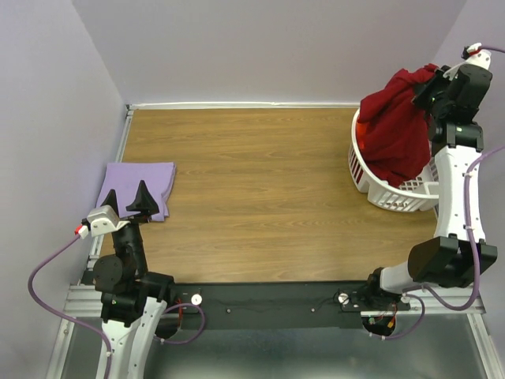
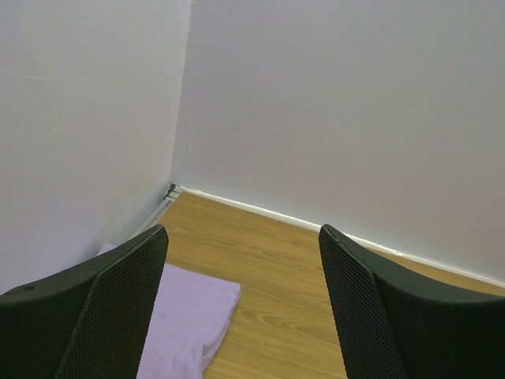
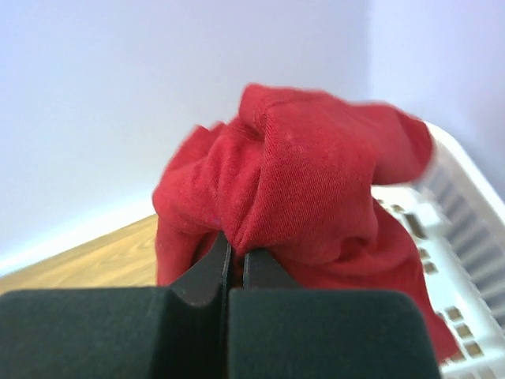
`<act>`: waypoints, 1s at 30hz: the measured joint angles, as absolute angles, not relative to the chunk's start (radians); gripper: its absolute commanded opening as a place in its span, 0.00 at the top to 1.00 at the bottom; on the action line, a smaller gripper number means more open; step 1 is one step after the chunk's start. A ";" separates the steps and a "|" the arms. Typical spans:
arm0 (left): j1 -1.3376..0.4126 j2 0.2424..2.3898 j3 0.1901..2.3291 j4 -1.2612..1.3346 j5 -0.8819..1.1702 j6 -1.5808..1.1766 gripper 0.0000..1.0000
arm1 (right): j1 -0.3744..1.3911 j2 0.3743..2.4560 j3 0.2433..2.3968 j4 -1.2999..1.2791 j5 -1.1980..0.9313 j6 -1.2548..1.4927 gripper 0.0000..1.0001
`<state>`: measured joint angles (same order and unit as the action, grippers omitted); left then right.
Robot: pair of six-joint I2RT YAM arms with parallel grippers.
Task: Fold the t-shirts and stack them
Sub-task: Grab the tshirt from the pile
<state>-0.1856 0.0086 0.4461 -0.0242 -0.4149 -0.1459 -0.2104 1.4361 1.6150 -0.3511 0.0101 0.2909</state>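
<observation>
The crimson t-shirt [image 1: 394, 134] hangs bunched from the right gripper [image 3: 235, 254], its lower part inside the white lattice laundry basket [image 1: 394, 199] at the table's [image 1: 260, 197] far right; the jaws are closed on a cloth fold; the lavender t-shirt [image 1: 140, 180] lies folded at the left edge; the left gripper [image 1: 128, 194] hovers over it, jaws wide, holding nothing.
</observation>
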 measured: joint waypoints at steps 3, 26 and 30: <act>-0.186 0.009 0.446 -0.024 -0.415 -0.146 0.15 | -0.210 1.452 1.652 -0.366 -0.088 0.286 0.99; -0.199 0.009 0.446 -0.031 -0.411 -0.146 0.15 | -0.208 1.301 1.142 -0.382 0.305 0.328 0.03; -0.201 0.009 0.446 -0.031 -0.408 -0.146 0.15 | -0.208 1.318 1.177 -0.392 0.227 0.328 0.10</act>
<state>-0.2008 0.0086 0.4461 -0.0307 -0.4084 -0.1459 -0.2085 1.3182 1.1774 -0.3920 0.2268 0.3283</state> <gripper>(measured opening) 0.851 0.938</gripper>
